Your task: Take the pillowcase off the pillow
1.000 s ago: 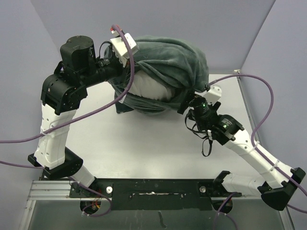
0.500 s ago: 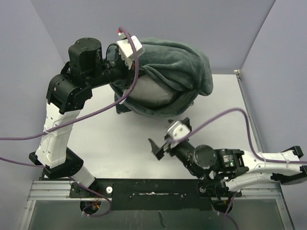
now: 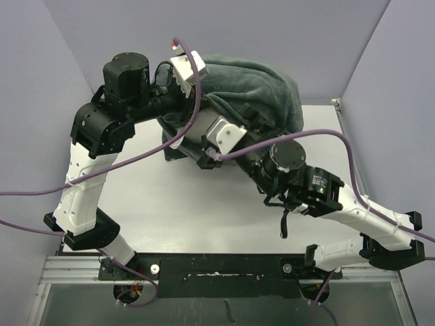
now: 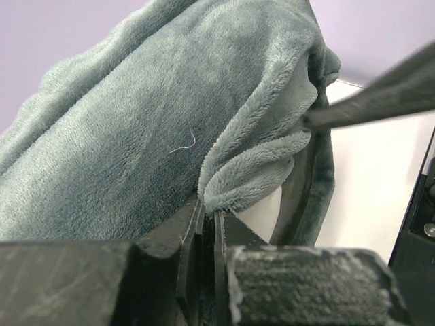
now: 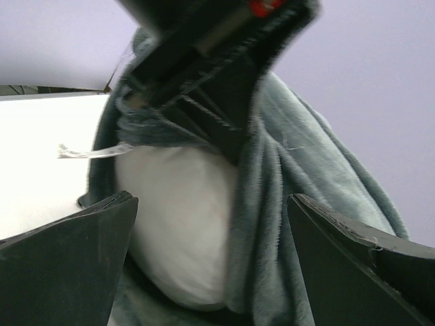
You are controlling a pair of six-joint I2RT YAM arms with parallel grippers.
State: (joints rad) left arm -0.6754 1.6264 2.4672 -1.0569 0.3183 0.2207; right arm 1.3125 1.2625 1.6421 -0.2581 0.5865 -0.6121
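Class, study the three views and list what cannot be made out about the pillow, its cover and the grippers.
Right wrist view: the dark grey-green fleece pillowcase hides all but a bulge of the plump white pillow; the bottom edge cuts off the right gripper.
Top view: the right arm hides that gripper's fingertips and the pillowcase opening.
Left wrist view: the dark bar at right is too blurred to identify.

Soft, even light fills the overhead view, leaving faint shadows on the table (image 3: 204, 217). The right wrist view is blurred, its patch of table blown white.
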